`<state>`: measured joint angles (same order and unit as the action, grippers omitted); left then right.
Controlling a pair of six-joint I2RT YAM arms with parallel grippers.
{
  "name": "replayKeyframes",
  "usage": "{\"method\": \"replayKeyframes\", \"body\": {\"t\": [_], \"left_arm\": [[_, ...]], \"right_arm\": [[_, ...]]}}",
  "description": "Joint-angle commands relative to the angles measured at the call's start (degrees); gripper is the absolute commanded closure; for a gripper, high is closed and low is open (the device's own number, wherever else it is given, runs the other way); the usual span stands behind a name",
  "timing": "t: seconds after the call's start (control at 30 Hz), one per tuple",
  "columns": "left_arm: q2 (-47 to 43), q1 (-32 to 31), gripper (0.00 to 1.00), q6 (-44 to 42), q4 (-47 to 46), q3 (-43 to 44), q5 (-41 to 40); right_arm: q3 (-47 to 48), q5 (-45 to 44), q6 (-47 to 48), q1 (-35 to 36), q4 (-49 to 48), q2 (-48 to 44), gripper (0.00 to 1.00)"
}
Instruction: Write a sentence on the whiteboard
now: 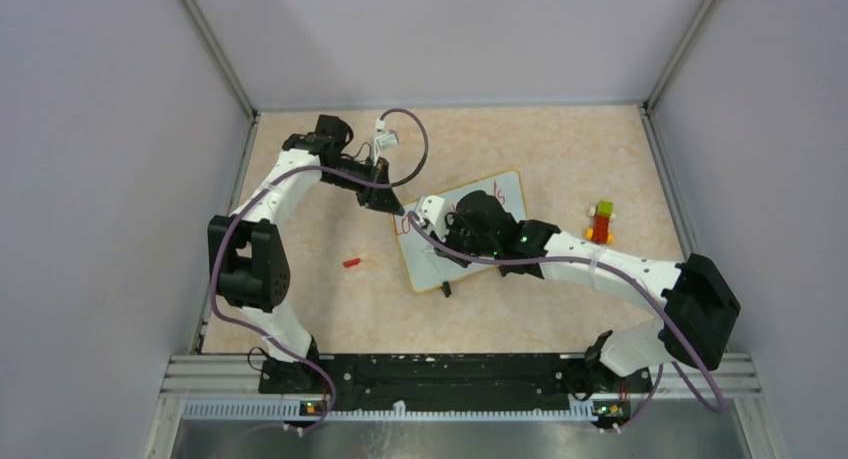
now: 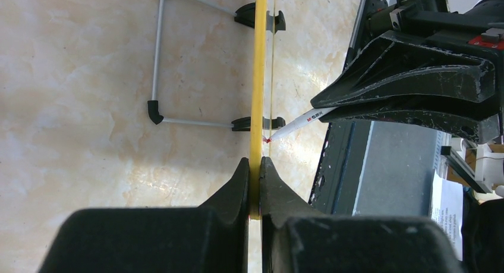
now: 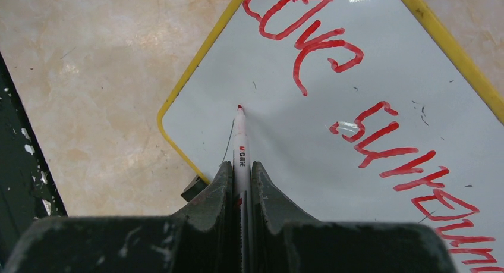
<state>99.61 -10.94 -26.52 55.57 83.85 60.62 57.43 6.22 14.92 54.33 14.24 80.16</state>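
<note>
The whiteboard (image 1: pixel 505 197) lies tilted at the table's middle, white with a yellow rim. My left gripper (image 1: pixel 396 208) is shut on its rim, which the left wrist view shows edge-on (image 2: pixel 260 77) between the jaws (image 2: pixel 260 166). My right gripper (image 1: pixel 437 219) is shut on a white marker (image 3: pixel 240 148). The marker's red tip touches the board (image 3: pixel 285 124) below the red words. The sentence (image 3: pixel 309 41) reads "Love" and then "surrounds" (image 3: pixel 416 166) in one line; no second line shows. The marker also shows in the left wrist view (image 2: pixel 300 121).
A small red cap (image 1: pixel 351 262) lies on the table left of the board. A small yellow-green-red block toy (image 1: pixel 601 222) stands at the right. Black clip feet (image 2: pixel 252 14) and a wire stand (image 2: pixel 157 59) sit behind the board. Grey walls enclose the table.
</note>
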Motion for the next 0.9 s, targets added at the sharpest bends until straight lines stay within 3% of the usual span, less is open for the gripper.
{"method": "replayKeyframes", "body": {"t": [0.0,0.87], "left_arm": [[0.2,-0.1,1.00,0.2,-0.7,-0.5,0.1],[0.2,-0.1,1.00,0.6,-1.0,-0.5,-0.6]], "right_arm": [[0.2,-3.2,-0.3,0.5,-2.8,0.2,1.00],[-4.0,-1.8,-0.3,-1.3,-0.7,-2.3,1.00]]}}
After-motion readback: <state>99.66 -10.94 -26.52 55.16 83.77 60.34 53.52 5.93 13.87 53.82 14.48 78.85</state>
